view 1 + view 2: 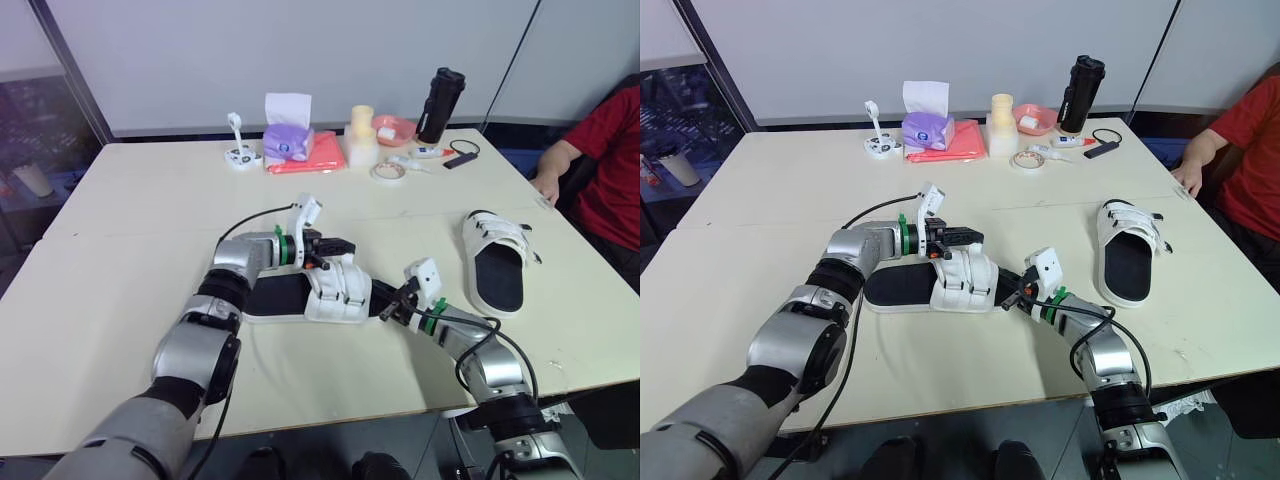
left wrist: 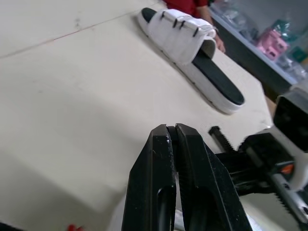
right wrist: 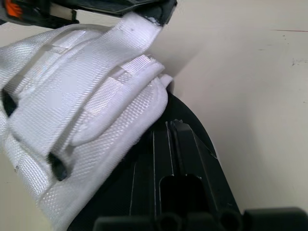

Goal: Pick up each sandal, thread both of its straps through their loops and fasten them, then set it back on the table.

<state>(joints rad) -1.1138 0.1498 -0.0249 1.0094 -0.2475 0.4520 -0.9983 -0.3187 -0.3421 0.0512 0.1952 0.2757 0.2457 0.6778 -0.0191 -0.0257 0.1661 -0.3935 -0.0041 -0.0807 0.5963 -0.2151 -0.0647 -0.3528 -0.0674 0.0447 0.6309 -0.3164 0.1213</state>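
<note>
A white sandal (image 1: 335,290) with a black footbed lies on the table in front of me, its straps bunched over the middle. My left gripper (image 1: 343,246) is shut at the far side of the straps, pinching the upturned end of one strap (image 3: 137,24). My right gripper (image 1: 388,310) is shut, its tips (image 3: 173,126) lying against the black footbed at the sandal's open end. The second sandal (image 1: 497,262) lies to the right, straps across its top; it also shows in the left wrist view (image 2: 192,53).
A person in a red shirt (image 1: 605,160) sits at the table's right corner, hand on the edge. Along the far side stand a black bottle (image 1: 441,105), pink bowl (image 1: 395,128), tape roll (image 1: 388,172), yellow cups (image 1: 361,135), red cloth (image 1: 320,155) and tissue pack (image 1: 288,140).
</note>
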